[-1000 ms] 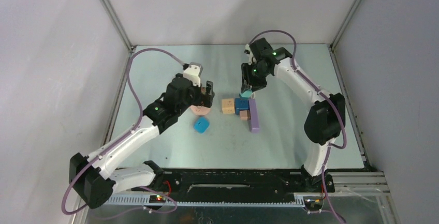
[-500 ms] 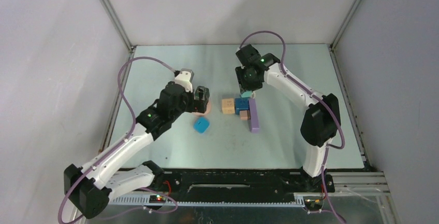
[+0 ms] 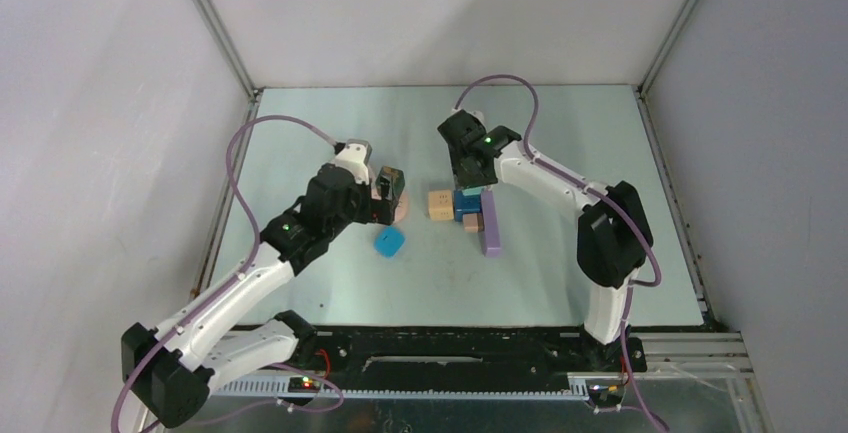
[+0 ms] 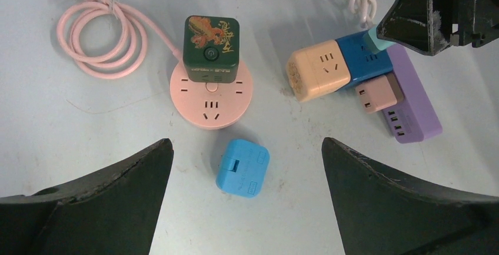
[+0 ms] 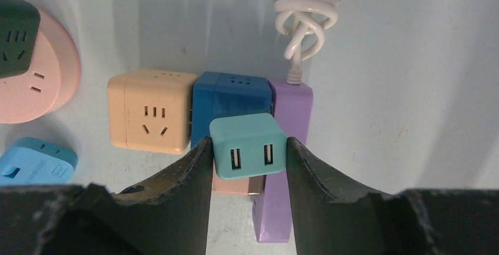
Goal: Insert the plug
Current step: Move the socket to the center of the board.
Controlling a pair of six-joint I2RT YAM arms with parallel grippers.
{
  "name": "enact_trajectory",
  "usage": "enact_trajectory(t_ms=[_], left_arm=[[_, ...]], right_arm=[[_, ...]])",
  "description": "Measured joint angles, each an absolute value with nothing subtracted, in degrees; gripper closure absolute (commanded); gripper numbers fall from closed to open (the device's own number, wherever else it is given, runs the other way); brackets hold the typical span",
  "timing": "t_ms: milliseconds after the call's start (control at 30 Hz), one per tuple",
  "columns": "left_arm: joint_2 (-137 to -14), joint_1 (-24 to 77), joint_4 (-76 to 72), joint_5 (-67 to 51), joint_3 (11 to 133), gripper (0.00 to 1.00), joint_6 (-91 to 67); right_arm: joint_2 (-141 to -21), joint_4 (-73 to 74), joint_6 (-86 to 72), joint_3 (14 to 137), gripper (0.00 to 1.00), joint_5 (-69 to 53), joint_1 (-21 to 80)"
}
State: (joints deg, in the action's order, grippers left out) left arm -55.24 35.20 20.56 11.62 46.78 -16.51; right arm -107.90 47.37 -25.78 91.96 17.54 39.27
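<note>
- The right gripper (image 5: 248, 156) pinches the teal plastic plug block with two USB ports (image 5: 246, 134), one finger against each side face.
- The teal plug block hangs off the desk (image 3: 560, 133), above the socket cluster. In the right wrist view it overlaps the blue cube socket adapter (image 5: 232, 93), beside the purple plastic power strip (image 5: 292, 119).
- A tan cube socket adapter (image 5: 150, 116) touches the blue cube on its other side. A small salmon adapter (image 4: 376, 93) lies against the purple strip.
- The left gripper (image 3: 392, 196) is spread wide and holds nothing. It hovers above the round pink socket base (image 4: 212, 108), which carries a dark green cube adapter (image 4: 210, 40). A light-blue adapter (image 4: 242, 168) lies loose nearby.
- Progress, as a judgement: pickup and transport appear complete, and insertion is not yet done.
- Remaining: align the pins with a socket face, press down until seated, then release. The pins are hidden, and the intended socket cannot be told.
</note>
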Motion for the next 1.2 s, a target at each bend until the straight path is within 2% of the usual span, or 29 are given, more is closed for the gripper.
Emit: enact_trajectory(t_ms=[333, 1200], left_arm=[[-55.24, 34.50, 21.15, 11.05, 46.61, 0.00, -16.01], [-55.24, 32.14, 21.17, 6.83, 46.61, 0.00, -13.43]], right_arm=[[-106.32, 43.70, -31.22, 88.75, 1.00, 18.68, 40.38], [-107.07, 49.04, -34.57, 89.97, 1.00, 25.56, 43.55]])
